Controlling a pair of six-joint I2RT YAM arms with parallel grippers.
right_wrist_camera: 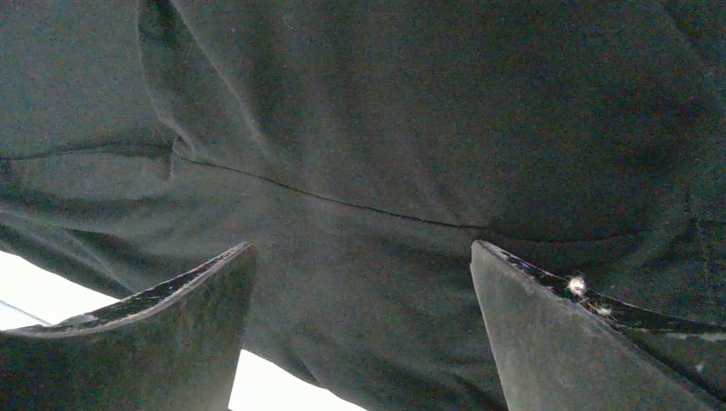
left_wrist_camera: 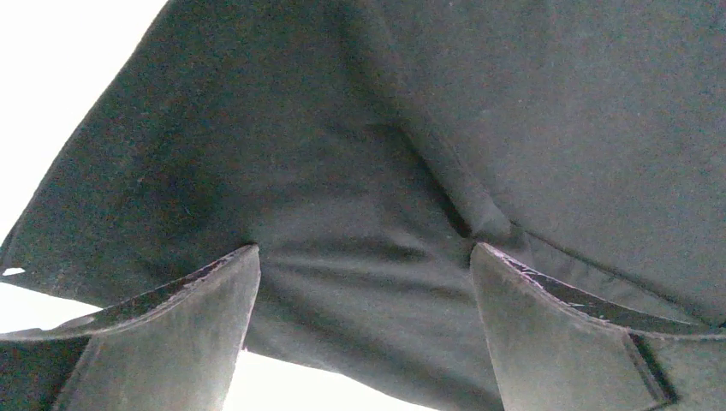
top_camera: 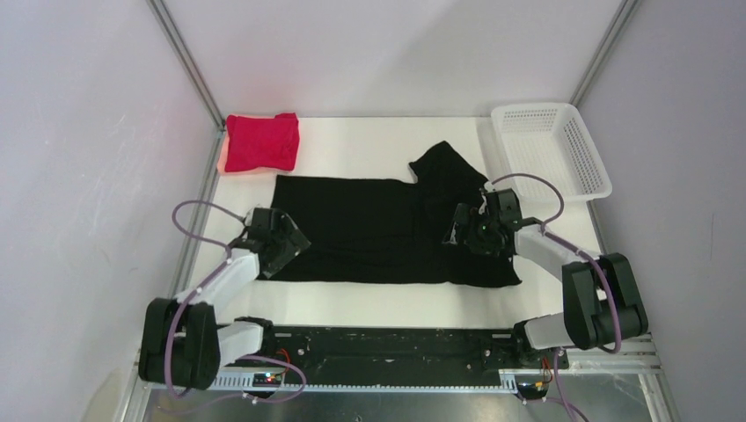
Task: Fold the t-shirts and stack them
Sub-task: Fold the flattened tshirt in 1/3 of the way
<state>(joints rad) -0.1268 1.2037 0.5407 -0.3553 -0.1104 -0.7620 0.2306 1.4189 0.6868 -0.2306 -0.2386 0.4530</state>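
1. Position of the work: the black t-shirt (top_camera: 369, 229) lies spread flat on the middle of the table (top_camera: 369, 303). Its long axis runs left to right across my view. One sleeve (top_camera: 444, 167) sticks out toward the far side, near the right end.
2. The red t-shirt (top_camera: 261, 142) sits folded at the far left corner, just beyond the black one and apart from both arms.
3. Left gripper (top_camera: 286, 243): released. In its wrist view the fingers (left_wrist_camera: 171, 334) stand wide apart over black cloth near the shirt's left edge, with bare table showing beside it.
4. Right gripper (top_camera: 462, 230): released. Its fingers (right_wrist_camera: 582, 342) are spread over a seam in the right part of the shirt.
5. Whether either fingertip touches the cloth, I cannot tell.
6. Governing relation: the two claws stand toward opposite ends of the long axis, each with cloth directly beneath it. I judge each arm should pinch its own end, so that the fold is carried across the short axis.
7. The basket (top_camera: 550, 149) stands at the far right, clear of the shirt.
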